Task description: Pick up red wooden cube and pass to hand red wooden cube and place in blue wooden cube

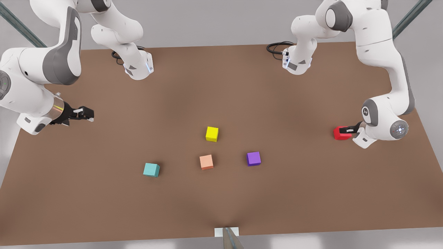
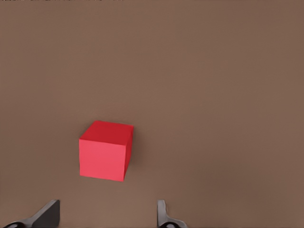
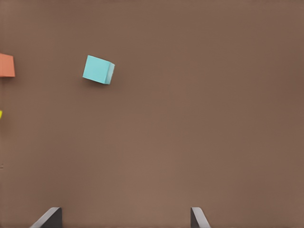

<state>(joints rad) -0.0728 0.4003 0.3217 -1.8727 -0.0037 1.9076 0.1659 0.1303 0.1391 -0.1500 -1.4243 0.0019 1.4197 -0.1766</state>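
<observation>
The left pincer (image 2: 107, 216) hung wide over the red wooden cube (image 2: 105, 150), likely light, rigid, graspable across 2 flat opposite faces, while the right pincer (image 3: 124, 217) waited wide.

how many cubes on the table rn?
5. Red wooden cube by the left gripper at the front view's right; yellow cube centre; peach cube below it; purple cube right of peach; blue wooden cube left.
</observation>
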